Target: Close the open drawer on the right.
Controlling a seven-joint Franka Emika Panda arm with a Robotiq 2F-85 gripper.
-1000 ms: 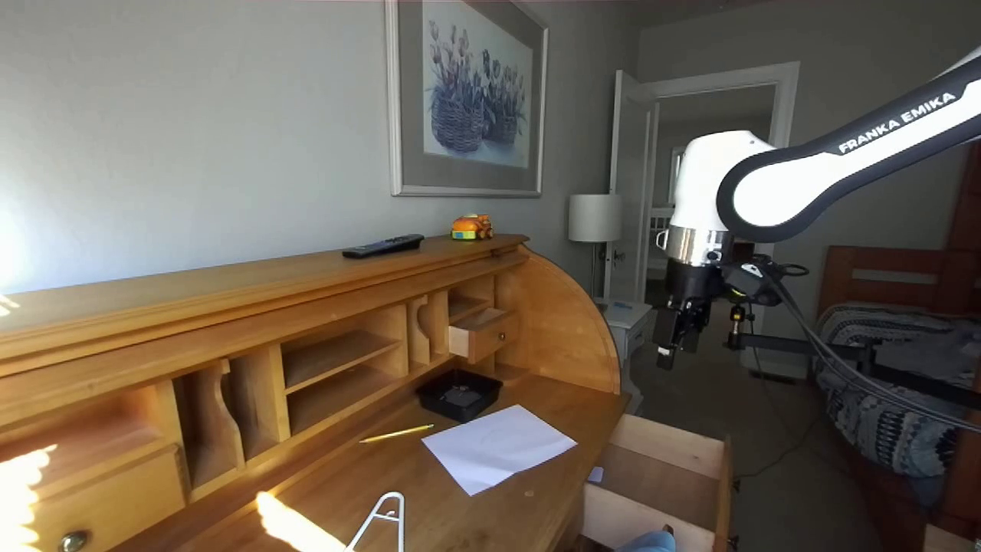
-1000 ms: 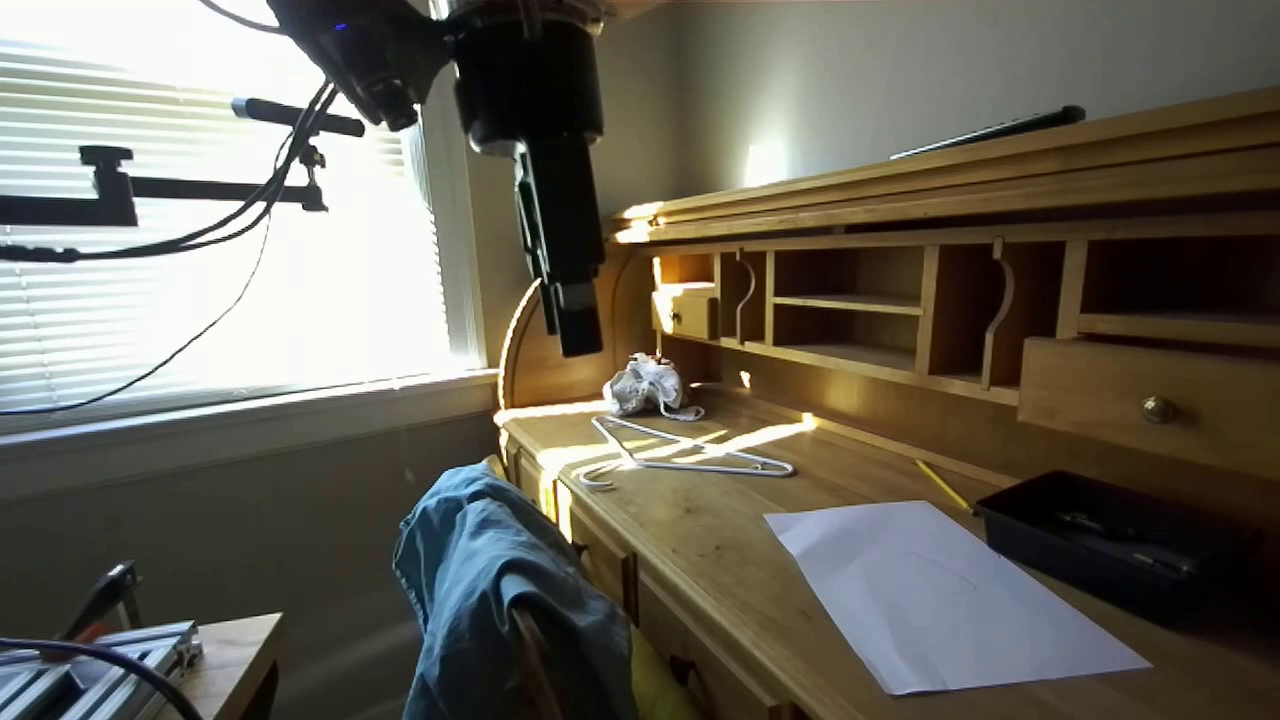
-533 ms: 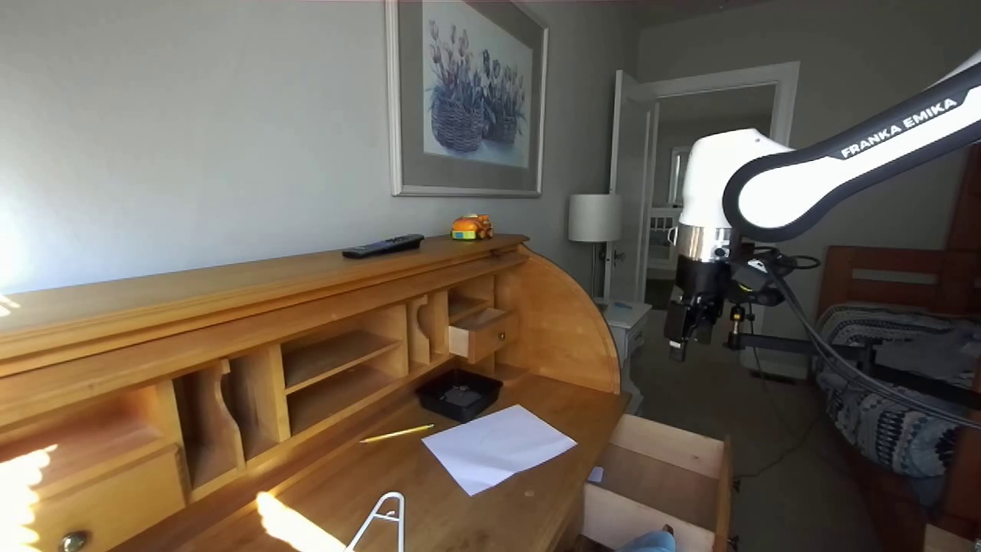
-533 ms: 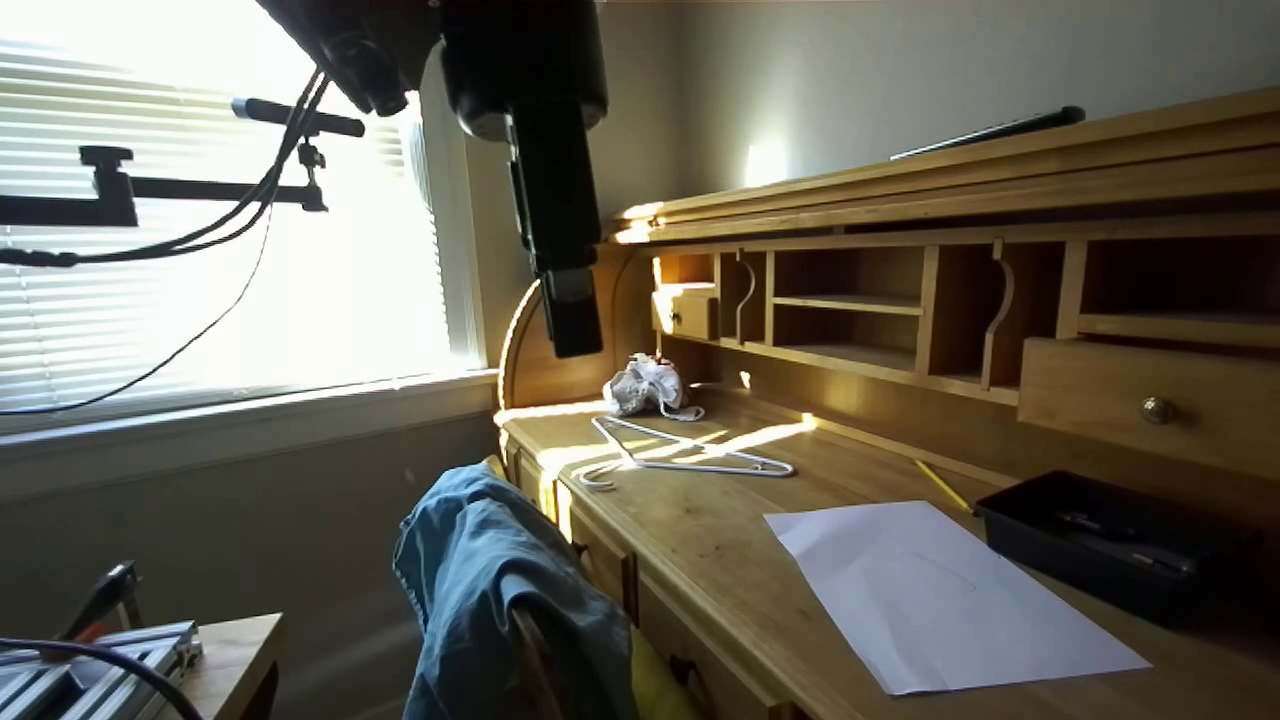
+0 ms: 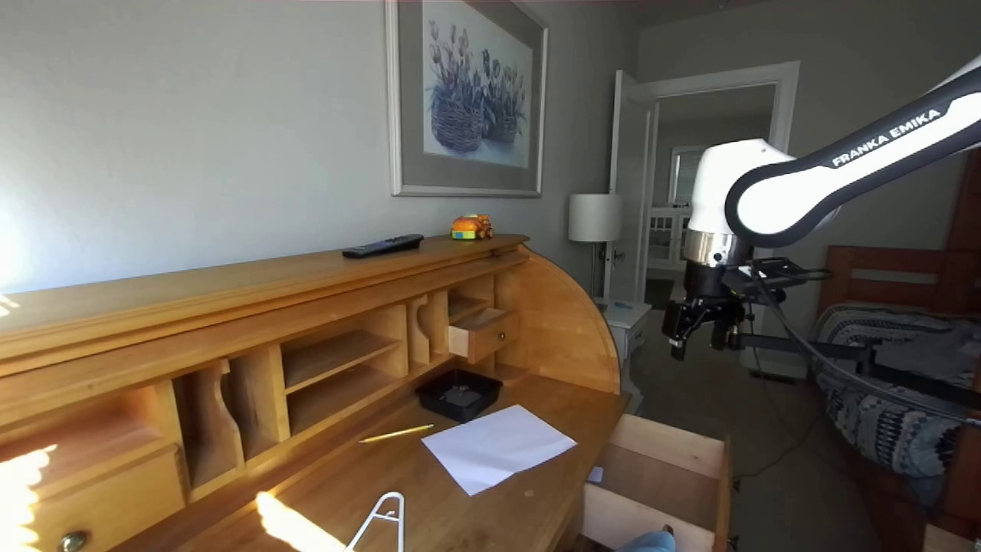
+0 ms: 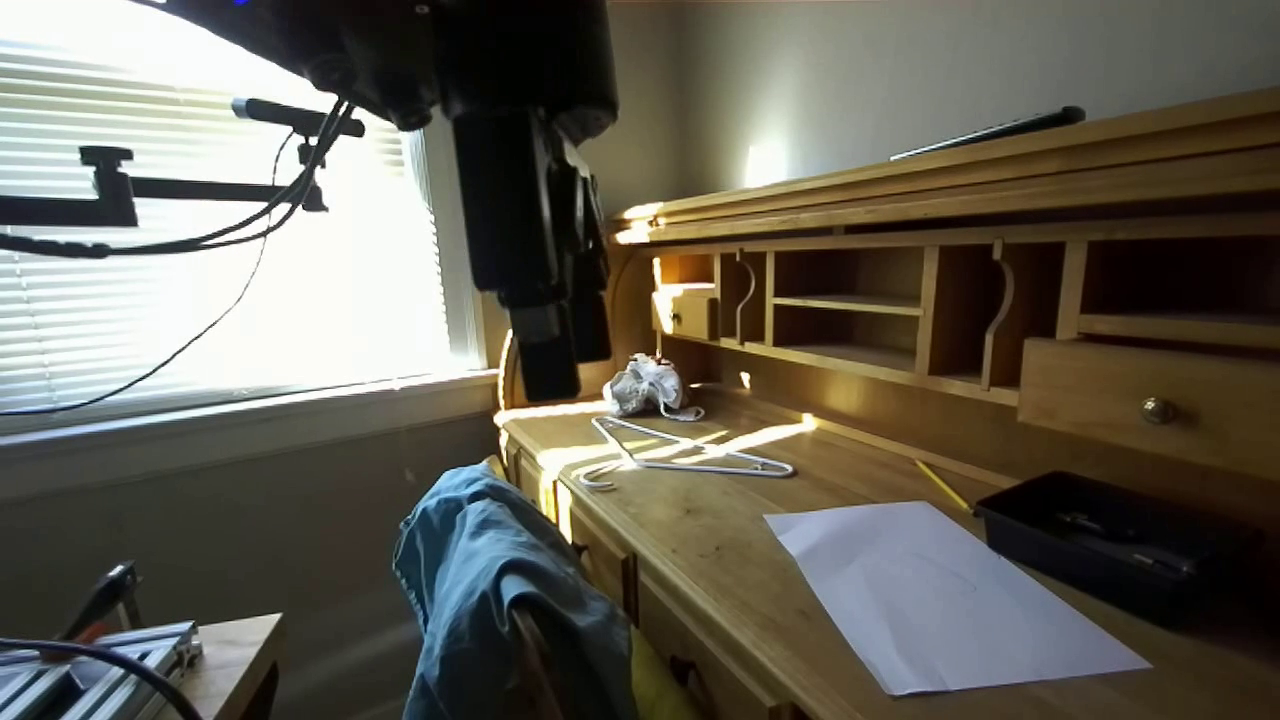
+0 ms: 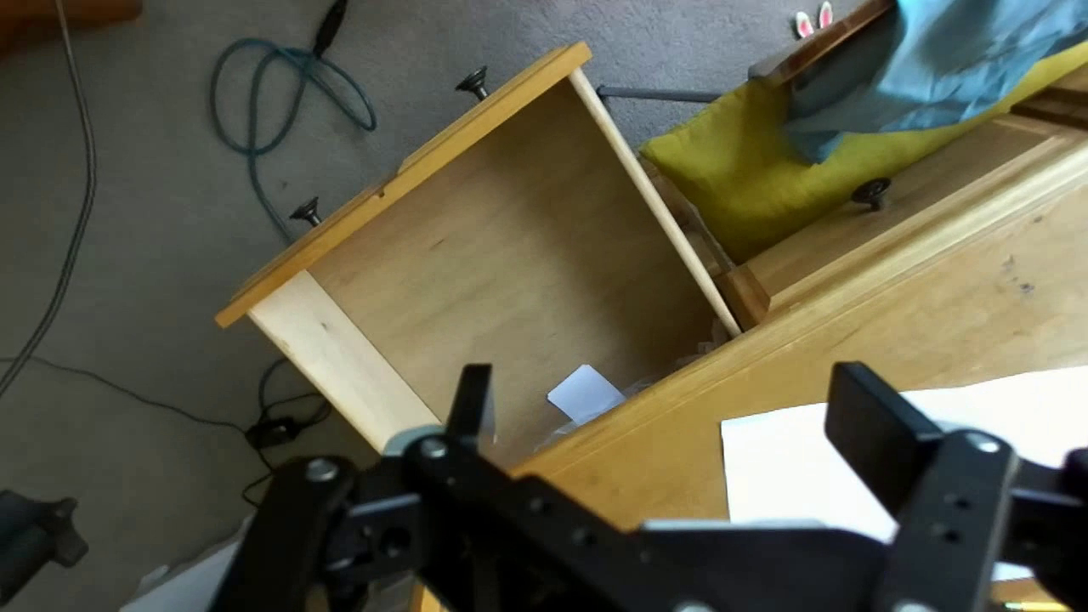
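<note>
Lowering straight down, you could land the gripper [image 7: 663, 401], its fingers [image 7: 882, 444] spread wide around nothing, on the front edge of the desk [image 7: 943, 310] or inside the drawer [image 7: 518, 246], which juts past that edge by the right corner. Pushing only one end of its front panel [image 7: 416, 175] may skew and jam it.

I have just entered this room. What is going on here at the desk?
A robot arm is at the wooden desk, apparently to push its open drawer shut. The drawer stands pulled out, with a small white slip lying inside. The arm's tool hangs in the air, higher than the drawer and not touching it, with its jaws apart and nothing between them.
</note>
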